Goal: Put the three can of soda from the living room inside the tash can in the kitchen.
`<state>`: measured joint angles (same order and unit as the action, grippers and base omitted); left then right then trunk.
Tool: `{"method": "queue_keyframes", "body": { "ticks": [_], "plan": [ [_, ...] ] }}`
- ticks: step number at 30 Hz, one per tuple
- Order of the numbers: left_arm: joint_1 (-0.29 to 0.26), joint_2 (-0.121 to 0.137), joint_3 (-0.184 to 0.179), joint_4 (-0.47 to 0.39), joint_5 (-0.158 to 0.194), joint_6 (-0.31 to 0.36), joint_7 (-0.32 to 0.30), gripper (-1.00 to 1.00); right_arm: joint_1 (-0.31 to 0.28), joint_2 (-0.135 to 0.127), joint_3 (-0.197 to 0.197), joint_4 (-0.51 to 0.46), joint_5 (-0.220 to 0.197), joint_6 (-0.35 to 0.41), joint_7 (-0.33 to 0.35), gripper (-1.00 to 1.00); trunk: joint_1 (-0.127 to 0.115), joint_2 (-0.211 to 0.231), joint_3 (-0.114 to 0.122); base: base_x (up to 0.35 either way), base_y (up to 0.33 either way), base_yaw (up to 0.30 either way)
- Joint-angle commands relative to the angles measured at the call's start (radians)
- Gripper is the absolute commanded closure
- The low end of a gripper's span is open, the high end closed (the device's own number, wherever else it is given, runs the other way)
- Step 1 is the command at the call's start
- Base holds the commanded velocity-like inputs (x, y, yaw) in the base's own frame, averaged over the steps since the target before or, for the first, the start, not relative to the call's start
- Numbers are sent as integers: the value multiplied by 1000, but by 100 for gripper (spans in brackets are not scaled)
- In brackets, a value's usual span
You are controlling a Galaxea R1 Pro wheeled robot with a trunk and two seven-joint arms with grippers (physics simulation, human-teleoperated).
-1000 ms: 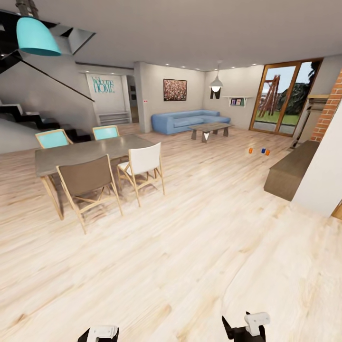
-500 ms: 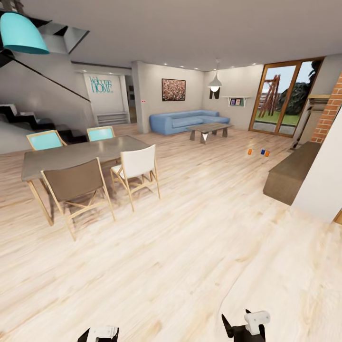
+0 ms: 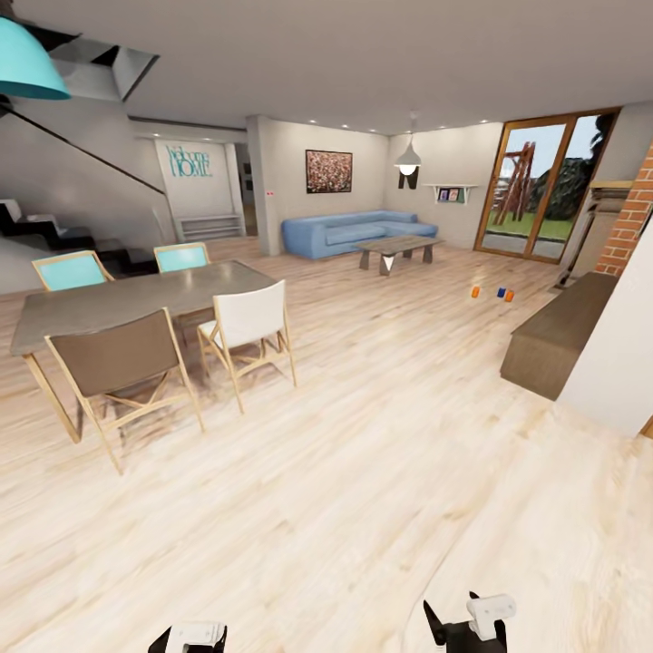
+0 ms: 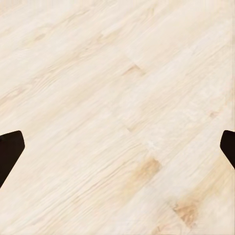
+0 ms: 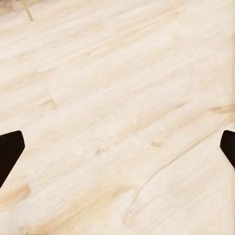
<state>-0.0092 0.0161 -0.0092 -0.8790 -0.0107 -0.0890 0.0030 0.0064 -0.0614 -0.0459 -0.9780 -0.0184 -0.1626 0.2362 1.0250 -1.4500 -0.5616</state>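
Three cans of soda stand far off on the light wood floor of the living room: an orange one [image 3: 475,292], a dark blue one [image 3: 501,292] and a second orange one [image 3: 510,296], just left of the long low dark cabinet [image 3: 555,336]. My left gripper [image 3: 188,638] and right gripper [image 3: 467,626] hang low at the near edge, far from the cans. Seen from the wrists, the left gripper [image 4: 117,152] and the right gripper [image 5: 117,149] are open, with bare floor between the dark fingertips. The tash can is out of view.
A grey dining table [image 3: 136,299] with several chairs stands at the left. Beyond it are a blue sofa [image 3: 354,231], a low coffee table [image 3: 397,247] and glass doors [image 3: 535,186]. A white wall corner [image 3: 621,354] and red brick [image 3: 630,227] close the right side.
The whole picture has shifted: the dining table and chairs slide left and the hanging lamp slides further into the corner, so the camera has moved. The cans and both grippers keep their places in view.
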Motion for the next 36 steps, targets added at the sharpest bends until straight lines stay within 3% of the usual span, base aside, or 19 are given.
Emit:
{"method": "queue_keyframes", "body": {
  "ticks": [1,36],
  "plan": [
    [0,0,0,0,0,0,0,-100,0,0,0,0,0,0,0,-100,0,0,0,244,-181,0],
    [0,0,0,0,-1,0,0,-100,0,0,3,4,2,-2,0,-100,0,0,0,244,-181,5]
  ]
}}
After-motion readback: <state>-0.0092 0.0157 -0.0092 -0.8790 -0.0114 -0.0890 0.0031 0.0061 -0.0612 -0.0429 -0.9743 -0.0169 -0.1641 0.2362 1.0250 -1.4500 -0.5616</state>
